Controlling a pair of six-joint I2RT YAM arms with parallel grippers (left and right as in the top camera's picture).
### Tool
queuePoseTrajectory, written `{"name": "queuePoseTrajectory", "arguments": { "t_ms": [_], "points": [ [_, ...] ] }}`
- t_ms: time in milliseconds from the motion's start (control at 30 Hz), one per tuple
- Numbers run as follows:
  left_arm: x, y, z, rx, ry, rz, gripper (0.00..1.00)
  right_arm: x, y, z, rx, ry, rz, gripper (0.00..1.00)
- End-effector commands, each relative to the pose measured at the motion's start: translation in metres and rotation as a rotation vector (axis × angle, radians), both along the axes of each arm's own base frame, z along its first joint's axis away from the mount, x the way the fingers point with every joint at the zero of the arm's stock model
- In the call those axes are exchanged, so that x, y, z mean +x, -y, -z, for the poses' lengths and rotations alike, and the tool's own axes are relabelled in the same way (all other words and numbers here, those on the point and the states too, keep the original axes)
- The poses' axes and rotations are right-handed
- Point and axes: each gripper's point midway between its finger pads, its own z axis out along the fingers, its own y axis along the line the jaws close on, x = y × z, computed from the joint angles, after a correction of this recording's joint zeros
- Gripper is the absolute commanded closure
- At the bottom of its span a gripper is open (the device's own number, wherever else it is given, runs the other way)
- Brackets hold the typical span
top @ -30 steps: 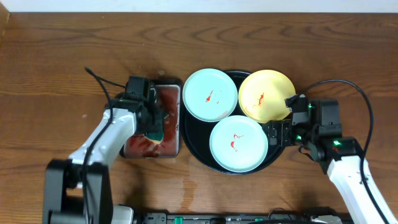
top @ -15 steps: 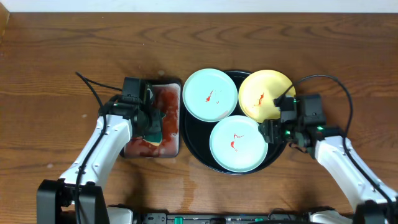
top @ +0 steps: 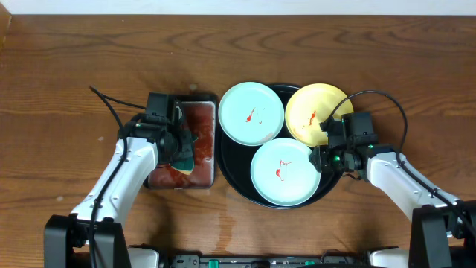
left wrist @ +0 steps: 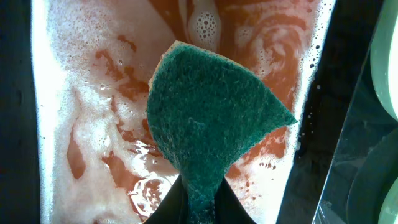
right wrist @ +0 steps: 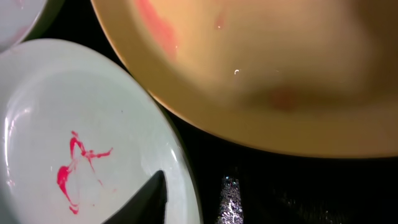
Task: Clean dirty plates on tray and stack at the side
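Risk: right gripper (top: 323,155), fingers partly open, at 3 o'clock rim of pale aqua round plate (top: 285,173), may knock neighbouring round yellow plate (top: 315,112); left gripper (left wrist: 199,208) clamps green scouring sponge (left wrist: 211,118).

Three sauce-smeared plates (top: 251,113) sit together on the round black tray (top: 232,167)

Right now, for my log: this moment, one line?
left gripper: shut on sponge | right gripper: at front aqua plate rim | plates: on tray
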Motion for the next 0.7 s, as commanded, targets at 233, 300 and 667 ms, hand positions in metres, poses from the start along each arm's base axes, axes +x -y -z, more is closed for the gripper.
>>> {"name": "queuePoseTrajectory", "arguments": {
  "t_ms": [233, 300, 667],
  "points": [
    [-0.0035, -0.0010, 0.0005, 0.000, -0.005, -0.007, 0.92, 0.0048, -0.0019, -0.0030, -0.001, 0.015, -0.005, 0.74],
    [-0.0034, -0.0010, 0.0004, 0.000, -0.005, -0.007, 0.92, 0.0043, -0.0018, -0.0027, -0.001, 0.013, -0.005, 0.74],
    [-0.0026, -0.0009, 0.0002, 0.000, -0.001, -0.007, 0.92, -0.0005, -0.0010, 0.0019, -0.002, 0.004, -0.006, 0.83]
  ]
}}
